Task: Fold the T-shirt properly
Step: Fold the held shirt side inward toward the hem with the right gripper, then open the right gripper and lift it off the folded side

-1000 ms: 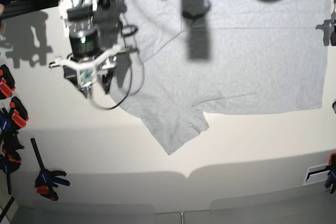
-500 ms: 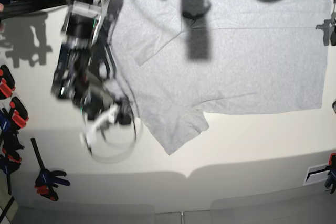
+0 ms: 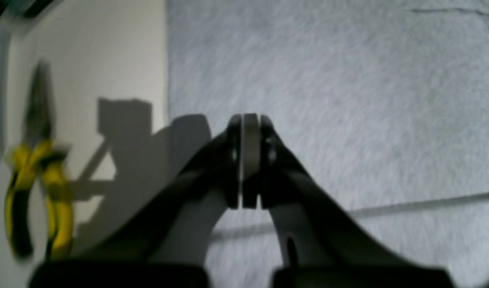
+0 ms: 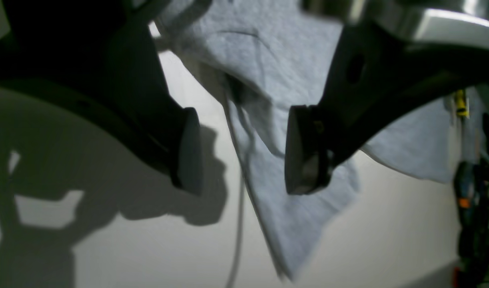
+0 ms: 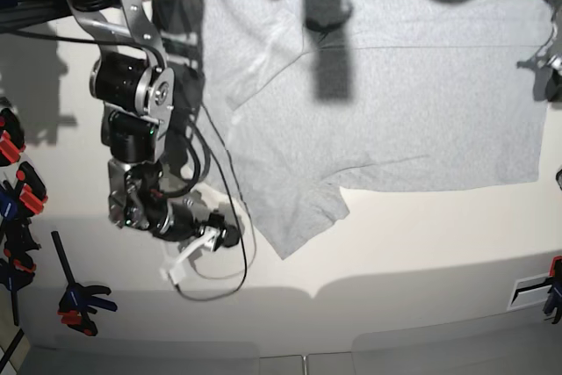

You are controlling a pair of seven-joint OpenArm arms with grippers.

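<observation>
The light grey T-shirt (image 5: pixel 395 103) lies spread flat on the white table, plain side up, with one sleeve (image 5: pixel 299 217) pointing toward the front. My right gripper (image 5: pixel 209 236) is open and low over the table, just left of that sleeve. In the right wrist view its pads (image 4: pixel 186 152) stand wide apart, and the sleeve's cloth (image 4: pixel 292 224) lies beyond and below the gap between them (image 4: pixel 244 160). My left gripper (image 3: pixel 244 120) is shut with nothing seen in it. It hovers over the T-shirt (image 3: pixel 348 100) near its straight edge.
Orange, blue and black clamps (image 5: pixel 13 191) (image 5: pixel 81 300) lie along the table's left edge, and another (image 5: pixel 553 283) at the right front. Yellow-handled pliers (image 3: pixel 36 192) lie on the table beside the shirt's edge. A black cable (image 5: pixel 215 274) loops under the right arm.
The right arm swung from the back left corner toward the front. Its gripper now sits low beside the front sleeve. The T-shirt has not moved.
</observation>
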